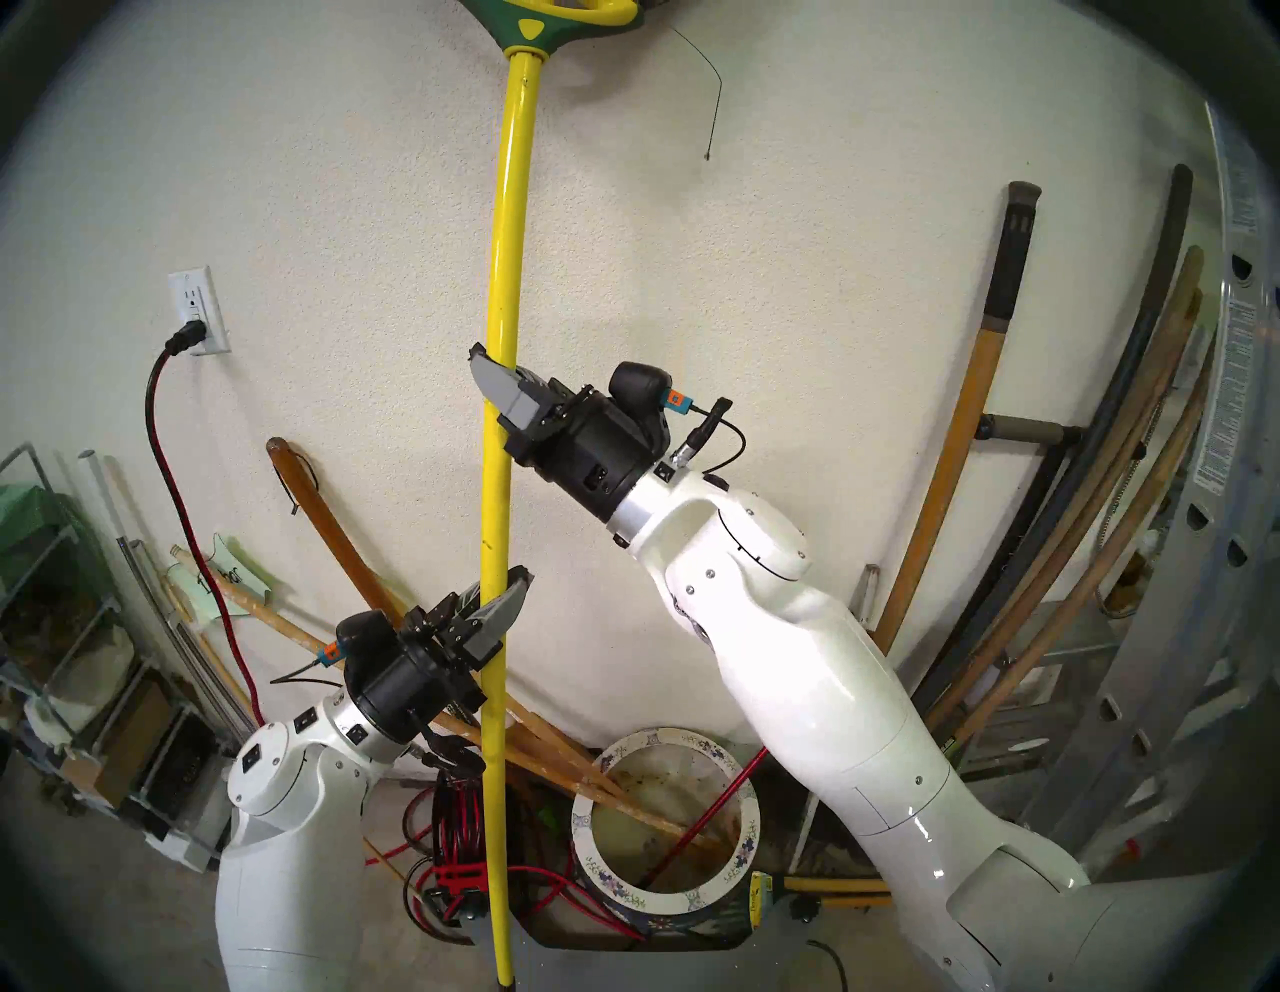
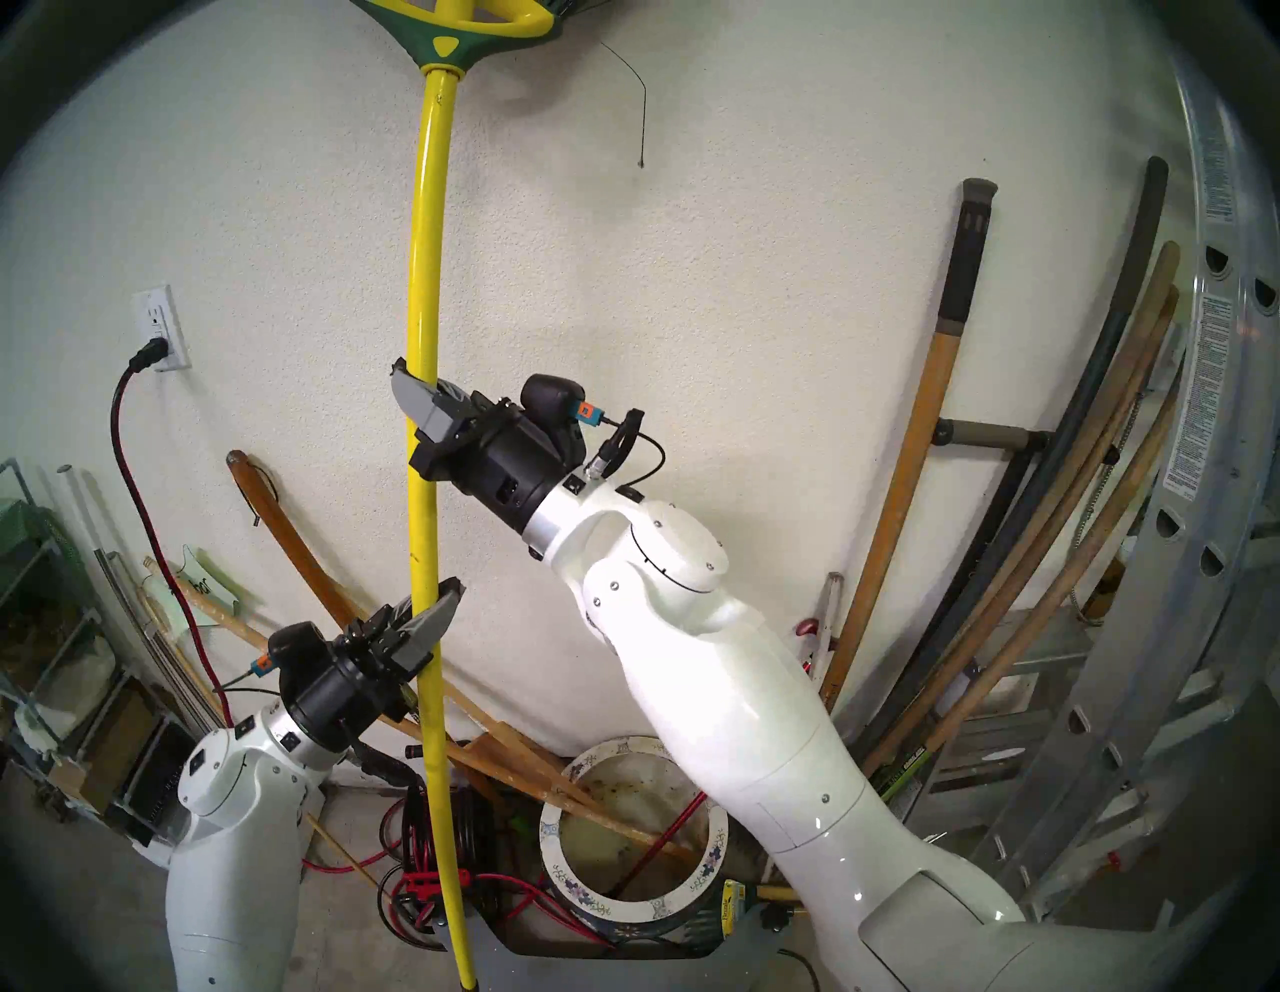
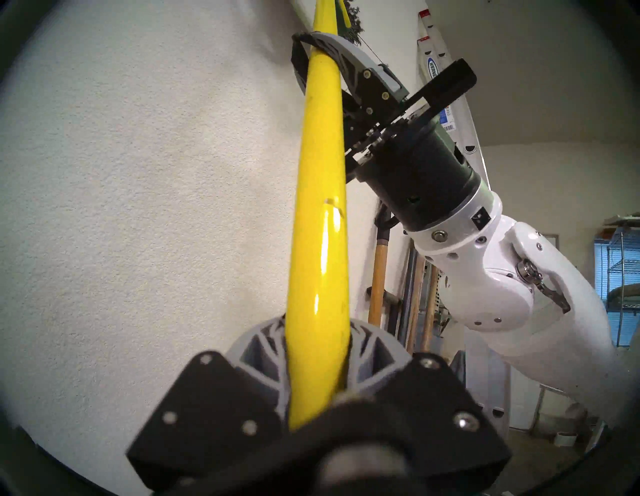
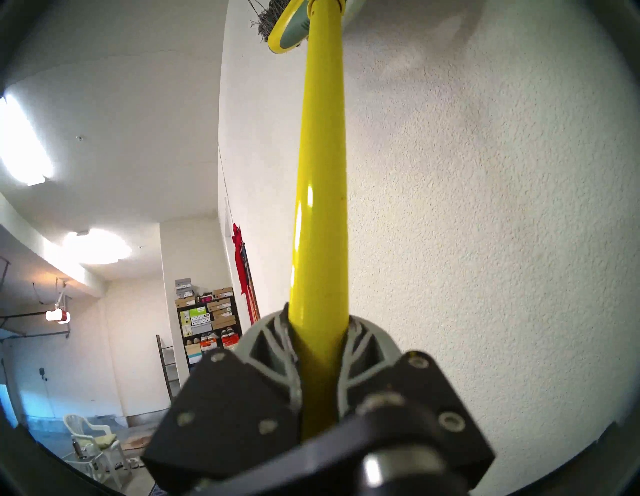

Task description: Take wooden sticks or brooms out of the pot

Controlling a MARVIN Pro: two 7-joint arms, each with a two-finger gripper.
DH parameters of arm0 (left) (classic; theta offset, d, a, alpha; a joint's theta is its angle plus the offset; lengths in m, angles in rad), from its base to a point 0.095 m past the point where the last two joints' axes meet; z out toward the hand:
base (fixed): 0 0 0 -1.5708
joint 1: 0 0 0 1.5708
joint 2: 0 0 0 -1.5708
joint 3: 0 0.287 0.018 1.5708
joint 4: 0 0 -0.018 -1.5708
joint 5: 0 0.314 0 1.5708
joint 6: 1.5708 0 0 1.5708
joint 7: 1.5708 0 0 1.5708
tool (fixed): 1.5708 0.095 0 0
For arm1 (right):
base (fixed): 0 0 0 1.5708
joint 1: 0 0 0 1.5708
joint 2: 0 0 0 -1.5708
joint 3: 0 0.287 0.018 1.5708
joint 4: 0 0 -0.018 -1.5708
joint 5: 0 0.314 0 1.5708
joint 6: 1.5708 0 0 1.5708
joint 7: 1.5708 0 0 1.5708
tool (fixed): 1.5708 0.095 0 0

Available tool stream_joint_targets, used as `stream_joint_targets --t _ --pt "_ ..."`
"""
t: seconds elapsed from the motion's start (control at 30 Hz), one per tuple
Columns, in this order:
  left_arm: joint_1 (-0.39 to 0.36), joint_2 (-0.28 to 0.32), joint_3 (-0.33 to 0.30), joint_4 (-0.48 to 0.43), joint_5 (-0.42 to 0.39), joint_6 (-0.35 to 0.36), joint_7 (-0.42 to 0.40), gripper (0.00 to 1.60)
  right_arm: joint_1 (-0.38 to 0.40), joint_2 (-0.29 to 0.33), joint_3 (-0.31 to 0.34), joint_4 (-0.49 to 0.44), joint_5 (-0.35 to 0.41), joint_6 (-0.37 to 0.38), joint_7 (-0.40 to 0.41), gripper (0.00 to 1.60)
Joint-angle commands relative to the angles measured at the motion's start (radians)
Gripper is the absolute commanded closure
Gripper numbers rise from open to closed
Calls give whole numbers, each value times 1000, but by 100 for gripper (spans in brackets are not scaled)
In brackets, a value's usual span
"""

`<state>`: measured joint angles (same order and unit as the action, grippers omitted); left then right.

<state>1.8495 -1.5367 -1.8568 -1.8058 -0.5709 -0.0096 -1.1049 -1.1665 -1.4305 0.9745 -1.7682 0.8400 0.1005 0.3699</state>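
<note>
A broom with a thin yellow pole (image 1: pixel 511 208) stands upright in front of the wall, its yellow-and-green head (image 1: pixel 554 21) at the view's top. My right gripper (image 1: pixel 499 377) is shut on the pole about halfway up. Lower down, my left gripper (image 1: pixel 502 603) is shut on it as well. The pole's lower end (image 1: pixel 505 977) hangs left of the pot (image 1: pixel 585 831), outside its white flowered rim. Tan wooden sticks (image 1: pixel 575 772) lean out of the pot to the left. Each wrist view shows grey fingers (image 3: pixel 256 350) (image 4: pixel 266 343) clamped around the pole (image 3: pixel 322 242) (image 4: pixel 322 173).
A thin red rod (image 1: pixel 699 824) also stands in the pot. A red cord reel (image 1: pixel 457 831) sits on the floor left of it. A wall outlet (image 1: pixel 197 312) with a plugged-in cord and shelves (image 1: pixel 55 623) are at the left. Long tool handles (image 1: pixel 970 450) and a ladder (image 1: pixel 1233 485) lean at the right.
</note>
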Motion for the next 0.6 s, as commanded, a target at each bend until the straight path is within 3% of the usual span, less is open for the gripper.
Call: stream_joint_targets --t 0.0,0.3,0.57 --pt "-16 -45 12 72 -34 -71 -30 160 0 2 -4 -41 -20 -45 35 160" --pt "-47 -53 21 168 -52 -132 -72 160 -7 0 -15 -40 -41 -54 49 160" --pt "-66 -47 -4 221 -51 -173 -85 160 -54 45 -19 -60 -68 -65 92 160"
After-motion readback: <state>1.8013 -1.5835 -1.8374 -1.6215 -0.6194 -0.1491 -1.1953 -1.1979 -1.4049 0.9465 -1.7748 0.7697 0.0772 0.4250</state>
